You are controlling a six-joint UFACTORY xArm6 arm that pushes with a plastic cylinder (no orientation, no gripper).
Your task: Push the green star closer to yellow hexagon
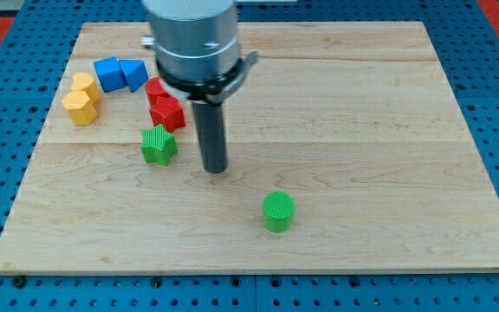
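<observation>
Green star (158, 145), a ridged green star-shaped block, lies flat on the pale wooden tabletop (362, 104), in the left half, roughly midway between the top edge and the bottom edge. Up and to the view's left of it, near the left edge, sits the yellow hexagon (79, 107), a yellow six-sided block, touching a second yellow block (86, 86) just above it. The star and the hexagon are near but clearly apart, with bare wood between them.

My tip (215, 169), the lower end of the dark straight rod, rests on the tabletop just to the view's right of the star and slightly lower, not touching it. The tool is only this rod: it has nothing that opens or closes, and it holds nothing.

I judge the step in hand to be the approach: the tip stands on the far side of the star from the hexagon, so the push has not yet begun. The next move calls for sliding toward the view's left and a little upward, meeting the star's right flank squarely so that it travels toward the hexagon without spinning off.

Two red blocks (165, 104) sit just above the star, and two blue blocks (119, 73) lie toward the top-left corner; too steep a push could shove the star into the red pair. A green cylinder (277, 211) stands well apart, toward the bottom edge.
</observation>
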